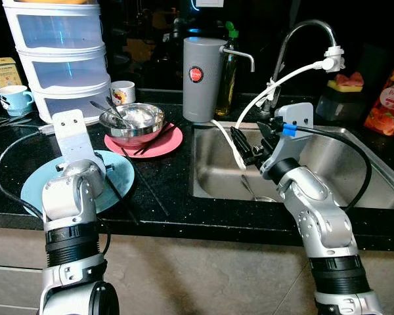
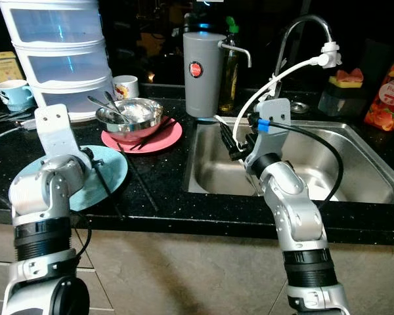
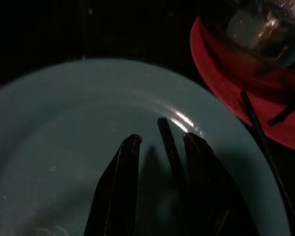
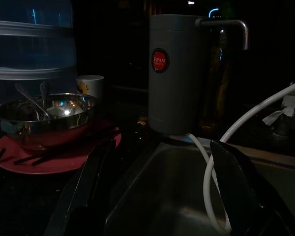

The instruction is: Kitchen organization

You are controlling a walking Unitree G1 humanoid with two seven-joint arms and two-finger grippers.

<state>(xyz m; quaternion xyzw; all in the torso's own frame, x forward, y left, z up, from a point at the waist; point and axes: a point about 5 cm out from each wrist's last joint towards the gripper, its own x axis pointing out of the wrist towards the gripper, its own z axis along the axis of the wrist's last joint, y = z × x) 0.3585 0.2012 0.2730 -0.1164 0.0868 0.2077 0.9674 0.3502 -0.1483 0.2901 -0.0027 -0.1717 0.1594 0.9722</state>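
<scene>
The left arm's silver wrist covers the middle of the pale blue plate [image 1: 121, 180], and the left gripper [image 3: 160, 142] below it is hidden in the head views; the wrist view cuts its two fingers at the picture's bottom edge. The steel bowl [image 1: 132, 123] hides the centre of the red plate [image 1: 165, 142]. The drawer tower [image 1: 58, 52] runs off the top edge. The right gripper [image 1: 249, 141] blocks part of the sink [image 1: 354, 174], and a spoon [image 1: 246, 188] in the basin disappears behind the forearm. Labels on the orange packet [image 1: 387, 102] are too small to read.
</scene>
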